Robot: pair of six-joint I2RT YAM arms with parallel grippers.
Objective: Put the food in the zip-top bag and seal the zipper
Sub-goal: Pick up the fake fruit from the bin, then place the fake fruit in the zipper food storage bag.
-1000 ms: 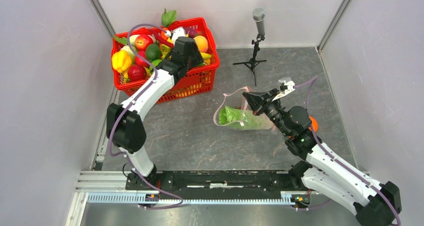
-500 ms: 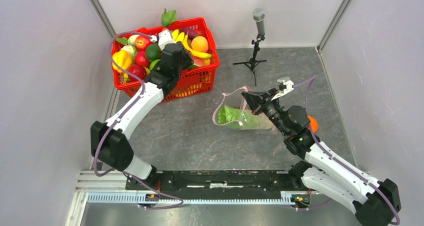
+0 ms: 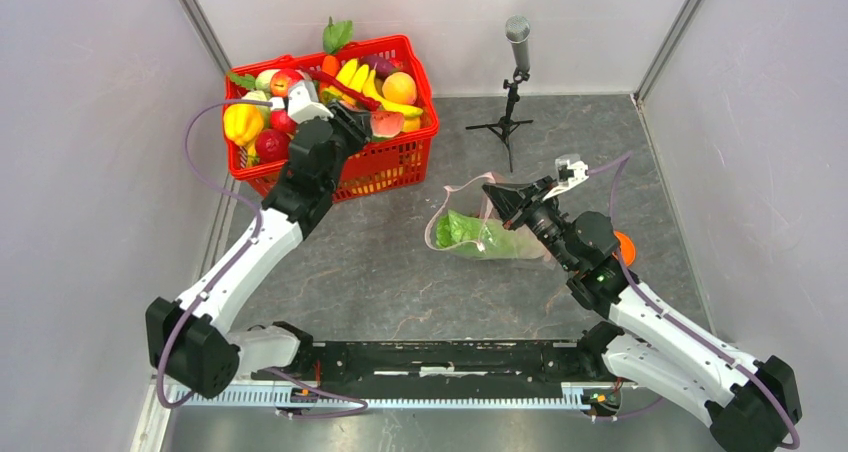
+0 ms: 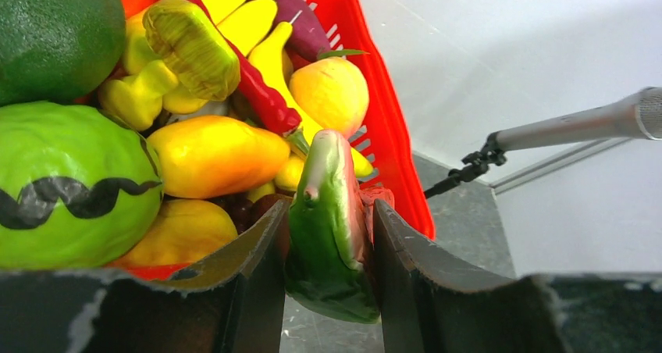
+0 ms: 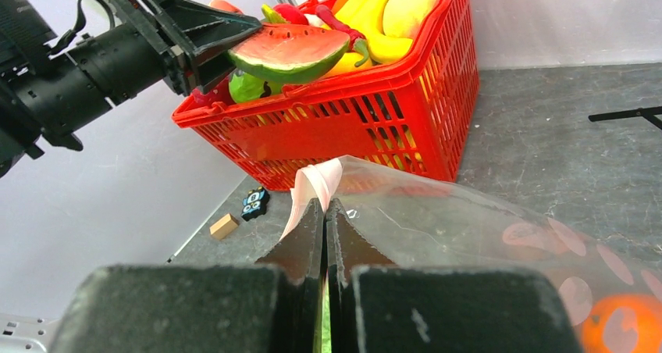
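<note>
Left hand [image 4: 329, 212] — half-closed — clamps the watermelon slice [image 4: 328, 185] above the basket [image 4: 384, 95].

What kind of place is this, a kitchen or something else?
Probably a robot test booth: plain white panel walls around a grey tabletop, a silver microphone on a black tripod, and two white robot arms on a metal rail.

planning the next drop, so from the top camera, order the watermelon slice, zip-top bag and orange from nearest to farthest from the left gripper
1. watermelon slice: held by the left gripper, over the red basket.
2. orange: in the red basket, just right of the gripper.
3. zip-top bag: to the gripper's right, nearer the arm bases.
</note>
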